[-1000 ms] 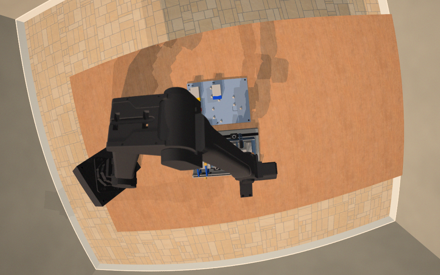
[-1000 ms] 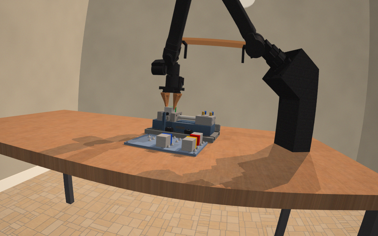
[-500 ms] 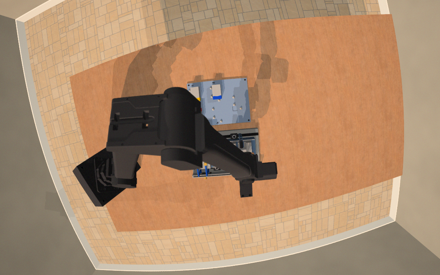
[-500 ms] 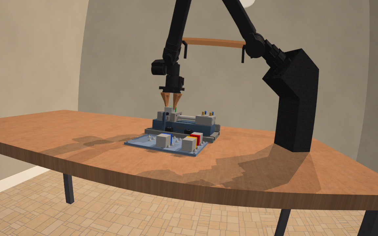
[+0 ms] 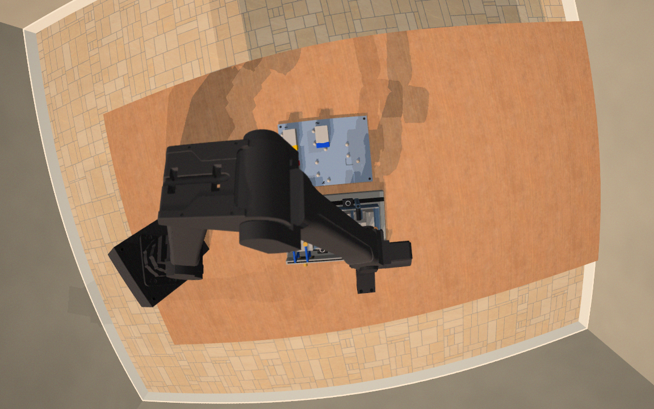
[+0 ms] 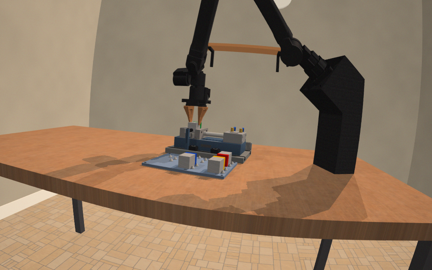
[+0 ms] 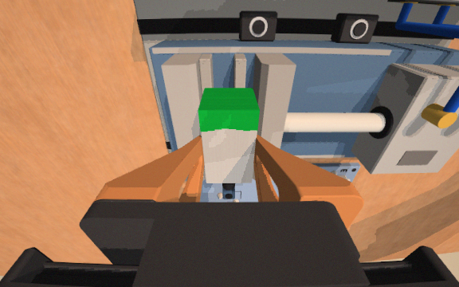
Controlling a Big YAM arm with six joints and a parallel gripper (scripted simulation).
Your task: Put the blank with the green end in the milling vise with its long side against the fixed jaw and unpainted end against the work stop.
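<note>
The hand pinches the green-ended blank by its long sides, between the vise jaws. Each jaw face sits just beside the blank, little room either way; its green end points off from the hand.

No text, label, brand, number or sign can be read anywhere; tiny marks on the vise base are too small to read.

Beige walls, tiled floor, wooden table
</note>
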